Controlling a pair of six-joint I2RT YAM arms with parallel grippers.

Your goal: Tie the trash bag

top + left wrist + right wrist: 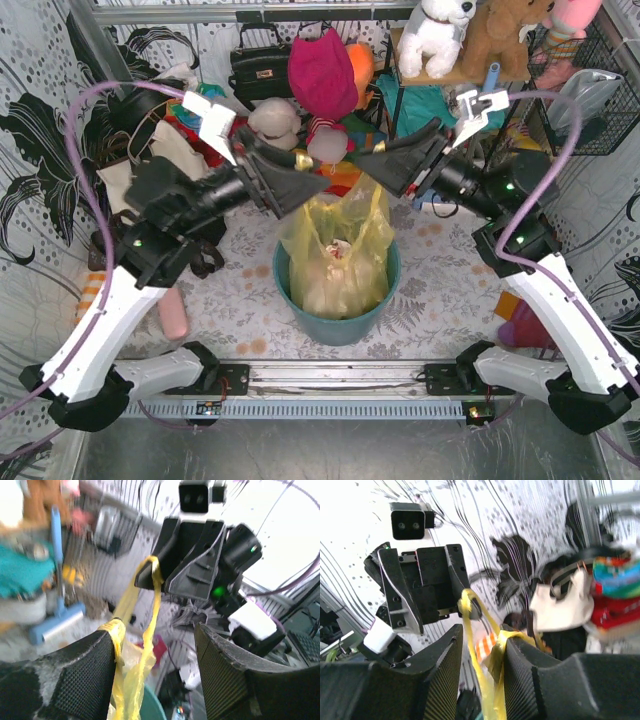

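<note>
1 trash bag (345, 262), thin yellow plastic with pale crumpled stuff showing through, stands in 1 teal bin (335, 328) at the middle of the table, between the 2 arms. Its 2 long top ends are drawn up above the bin's rim, 1 to each gripper, and the 2 grippers meet nearly tip to tip just over the bag. The left gripper (300, 175) has its jaws wide apart in its own wrist view; 1 yellow strand (135, 595) is wrapped over the edge of 1 finger (85, 670) and runs across to the tip of the other arm's gripper. The right gripper (385, 165) has its jaws apart by a narrower gap; a strand (485, 615) winds around 1 finger (525, 665) and hangs down through that gap.
</note>
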